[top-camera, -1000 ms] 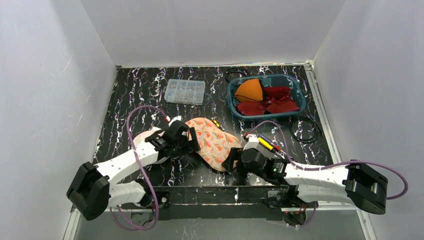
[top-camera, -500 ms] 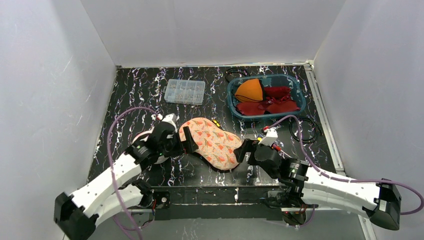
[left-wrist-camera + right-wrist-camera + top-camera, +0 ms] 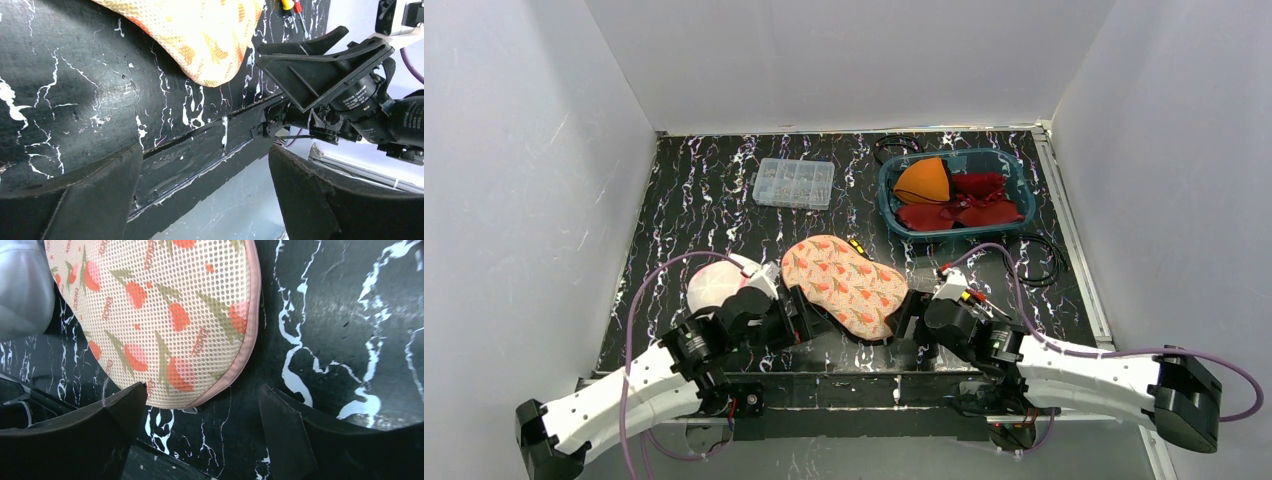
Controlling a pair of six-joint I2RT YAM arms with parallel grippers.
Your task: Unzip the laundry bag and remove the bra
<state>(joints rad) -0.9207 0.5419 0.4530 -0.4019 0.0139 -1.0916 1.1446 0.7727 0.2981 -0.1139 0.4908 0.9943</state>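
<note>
Watching the top view, I saw the left arm pull back toward the near edge of the table (image 3: 724, 190) over the last second. The left arm (image 3: 624, 385) had been lying across the far left end of the laundry bag (image 3: 844, 285). It ended higher, beside the bag's near left side. The right arm (image 3: 1084, 370) swung out and came back to the bag's near right corner.

The bag itself barely shifted. It lay flat in the middle of the table, floral mesh side up, with nothing gripping it.

The left end effector (image 3: 205, 195) stood spread wide over bare table, with the bag's edge just ahead of it. The right end effector (image 3: 202, 430) was also spread, and the bag's pink-trimmed edge sat just ahead of its fingers.

With the left arm out of the way, a pale pink rounded piece (image 3: 714, 285) lay uncovered just left of the bag. I took it for the bra, out of the bag, but I could not be sure. I could not see the zipper from any camera either.

My reading was that this was either a let-go after the removal or a reset before a fresh grip.
</note>
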